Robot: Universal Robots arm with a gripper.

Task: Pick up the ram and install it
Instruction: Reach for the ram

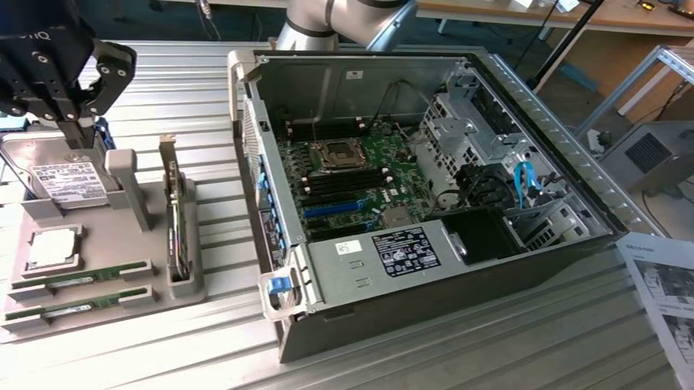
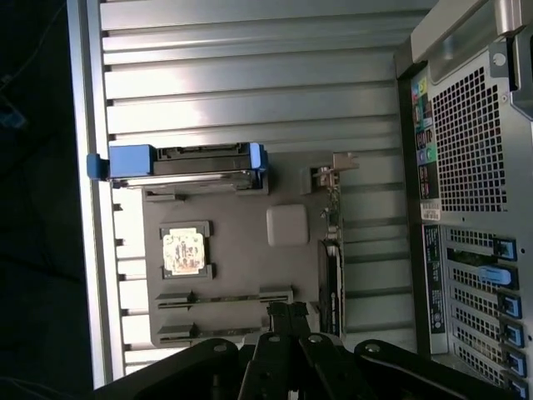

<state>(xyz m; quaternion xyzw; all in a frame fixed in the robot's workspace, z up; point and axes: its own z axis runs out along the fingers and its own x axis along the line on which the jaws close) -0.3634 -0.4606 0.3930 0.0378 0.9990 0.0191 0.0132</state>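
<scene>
Two ram sticks, narrow green boards, lie side by side in slots at the near end of a grey tray (image 1: pixel 141 268): one ram (image 1: pixel 81 279) (image 2: pixel 225 296) and a second ram (image 1: pixel 71 309) (image 2: pixel 204 332) beside it. My black gripper (image 1: pixel 78 136) (image 2: pixel 287 312) hangs above the tray, in front of the hard drive in the exterior view, fingers shut with nothing between them. In the wrist view the fingertips overlap the end of the ram slots. The open computer case (image 1: pixel 434 203) lies at the exterior view's right, its motherboard (image 1: pixel 358 175) exposed with black memory slots near the processor socket.
The tray also carries a hard drive (image 1: pixel 65 179) (image 2: pixel 187 162) with blue rails, a square silver processor (image 1: pixel 52 248) (image 2: pixel 185 250) and an upright expansion card (image 1: pixel 174 219) (image 2: pixel 333 242). The case's rear panel (image 2: pixel 475 208) stands close beside the tray. A paper sheet (image 1: pixel 664 284) lies at the exterior view's right.
</scene>
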